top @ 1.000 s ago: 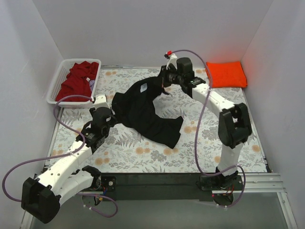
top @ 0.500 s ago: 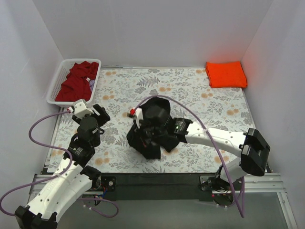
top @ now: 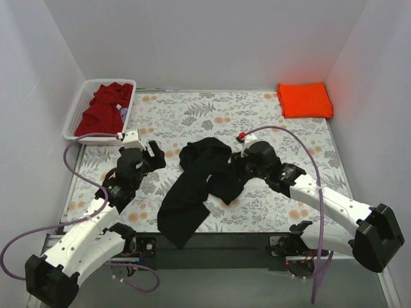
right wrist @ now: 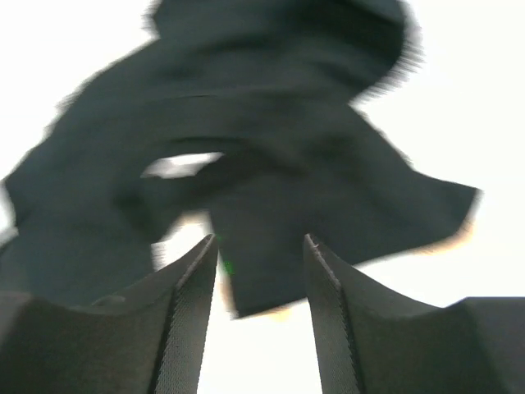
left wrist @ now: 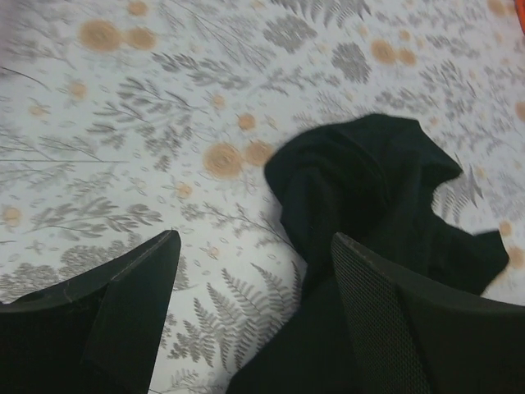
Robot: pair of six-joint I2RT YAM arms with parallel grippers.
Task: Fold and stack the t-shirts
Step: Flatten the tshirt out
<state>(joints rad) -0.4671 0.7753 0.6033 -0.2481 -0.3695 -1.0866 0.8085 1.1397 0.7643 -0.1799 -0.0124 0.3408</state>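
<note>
Floral tabletop (top: pixel 289 128) bears a crumpled black t-shirt (top: pixel 192 186); left hand (left wrist: pixel 254 240) gapes wide, right hand (right wrist: pixel 261 241) parted (blurred) over cloth.

Black shirt (top: pixel 196 186): unfolded and crumpled into a long, dark band. It lies between the left hand (top: pixel 157 156) and the right hand (top: pixel 232 168), its bunched end just beside the right hand.
Orange shirt (top: pixel 305 99): folded into a flat rectangle, well beyond the right hand and to its right.
Dark red shirt (top: pixel 103 109): a loose, unfolded heap, well beyond the left hand and to its left.
</note>
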